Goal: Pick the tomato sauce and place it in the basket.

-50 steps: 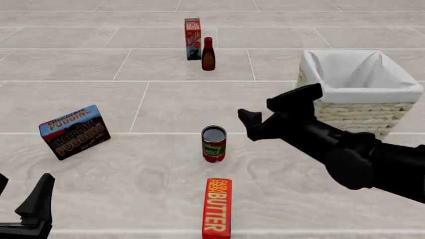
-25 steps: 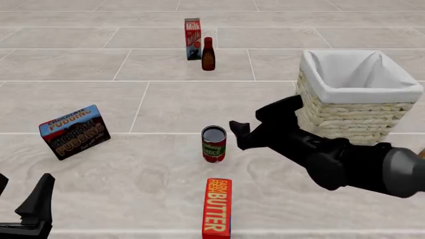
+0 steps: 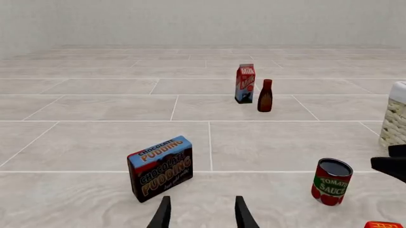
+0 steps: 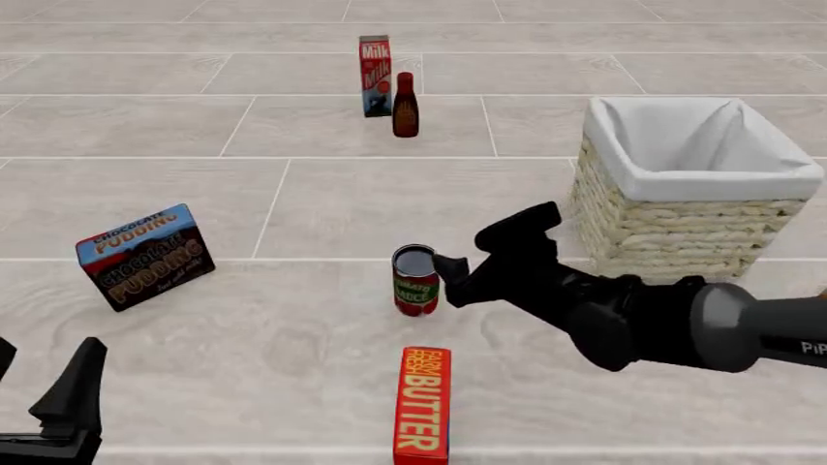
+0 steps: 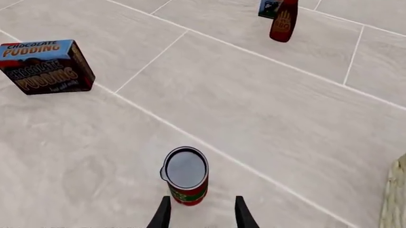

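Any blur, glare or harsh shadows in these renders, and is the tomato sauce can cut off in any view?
Front view: sharp and evenly lit, no glare, only faint shadows; the tomato sauce can is whole, right gripper beside it. Right wrist view: crisp, the can foreshortened from above, its base in plain view. Left wrist view: flat light, the can fully visible, the basket cropped at the edge.

Front view looks down from above; both wrist views (low, close) share the tomato sauce [image 4: 416,280].
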Tool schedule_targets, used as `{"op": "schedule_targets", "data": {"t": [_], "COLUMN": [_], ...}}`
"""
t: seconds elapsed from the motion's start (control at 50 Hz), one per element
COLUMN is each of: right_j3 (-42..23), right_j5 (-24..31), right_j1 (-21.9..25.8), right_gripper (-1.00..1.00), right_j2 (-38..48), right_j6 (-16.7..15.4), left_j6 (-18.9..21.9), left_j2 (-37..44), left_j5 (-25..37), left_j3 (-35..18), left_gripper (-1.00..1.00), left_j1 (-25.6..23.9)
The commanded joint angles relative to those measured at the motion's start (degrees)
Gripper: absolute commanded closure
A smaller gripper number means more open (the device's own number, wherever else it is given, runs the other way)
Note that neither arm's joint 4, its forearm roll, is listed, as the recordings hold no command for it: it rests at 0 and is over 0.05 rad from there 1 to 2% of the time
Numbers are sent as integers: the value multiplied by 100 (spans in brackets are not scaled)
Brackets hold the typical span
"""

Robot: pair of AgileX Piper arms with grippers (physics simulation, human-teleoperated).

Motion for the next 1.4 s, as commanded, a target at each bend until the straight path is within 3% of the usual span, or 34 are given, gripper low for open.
{"op": "schedule_targets", "data": {"t": [0.02, 0.66, 1.4], "right_j3": [-79, -464, -542], "right_j5": [-21, 193, -71], "right_j1": [38, 190, 187], "right_gripper": [-100, -100, -100], "right_j2": [262, 684, 1241], "right_j6": [-86, -414, -233], "left_j6": [0, 0, 0], "left_j2": [0, 0, 0], "left_j5": [0, 0, 0], "left_j3": [0, 0, 0], "left_gripper": [-100, -100, -100], "left_j1": [0, 0, 0]}}
